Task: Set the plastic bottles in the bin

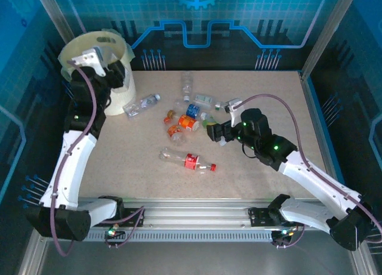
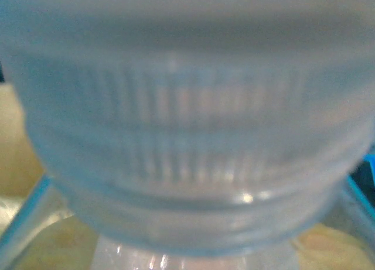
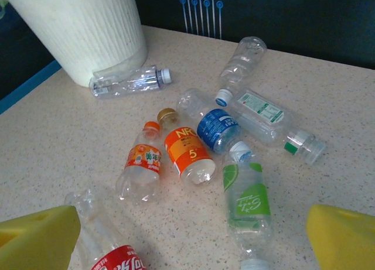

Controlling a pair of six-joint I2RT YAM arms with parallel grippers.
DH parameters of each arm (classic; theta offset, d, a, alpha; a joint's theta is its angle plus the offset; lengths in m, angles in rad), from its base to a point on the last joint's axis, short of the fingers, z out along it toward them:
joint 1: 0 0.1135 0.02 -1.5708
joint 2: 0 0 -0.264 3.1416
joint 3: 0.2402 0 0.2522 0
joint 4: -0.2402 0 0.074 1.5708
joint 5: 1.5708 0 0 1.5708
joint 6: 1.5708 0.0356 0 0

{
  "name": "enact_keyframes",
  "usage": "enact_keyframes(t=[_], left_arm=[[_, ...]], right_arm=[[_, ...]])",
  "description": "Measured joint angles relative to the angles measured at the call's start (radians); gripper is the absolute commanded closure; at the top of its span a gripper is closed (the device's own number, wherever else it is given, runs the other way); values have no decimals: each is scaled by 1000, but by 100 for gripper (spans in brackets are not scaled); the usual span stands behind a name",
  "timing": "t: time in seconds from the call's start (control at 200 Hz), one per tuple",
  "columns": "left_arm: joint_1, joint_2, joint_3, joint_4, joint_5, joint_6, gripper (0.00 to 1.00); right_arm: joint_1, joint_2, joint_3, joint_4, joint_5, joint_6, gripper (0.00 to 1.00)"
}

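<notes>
Currently left gripper [image 1: 112,75] hovering over large round cream-white bin [image 1: 122,96] at far-left corner of speckled beige table [image 1: 268,96], jaws pinching clear plastic bottle with pale ribbed cap [image 2: 193,135]; cap showing blurred, close against left wrist camera. Other plastic bottles lying loose mid-table: orange-labelled bottle [image 3: 188,154], blue-labelled bottle [image 3: 215,129], green-labelled bottle [image 3: 247,200], red-labelled bottle [image 1: 191,161]. Unlabelled clear bottle [image 3: 126,82] lying against bin base. Right gripper [image 1: 218,132] hovering above cluster, yellow pads [image 3: 343,238] spread wide apart.

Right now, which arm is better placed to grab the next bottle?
Right. The right claw, open, hovers beside the loose bottles, green-label bottle in front; the left claw is at the bin, gripping a bottle.
</notes>
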Motion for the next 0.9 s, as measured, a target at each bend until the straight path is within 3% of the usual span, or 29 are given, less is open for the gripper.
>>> enact_keyframes(t=[0.28,0.495,0.9], left_arm=[[135,174,228,32,13,43,47],[268,366,389,55,73,-41,47],[357,702,668,27,150,-149,47]], right_arm=[[-14,-13,-10,6,1,36,0],[-23,-17,-26,37,-3,63,0],[-26,-18,-27,47,8,77,0]])
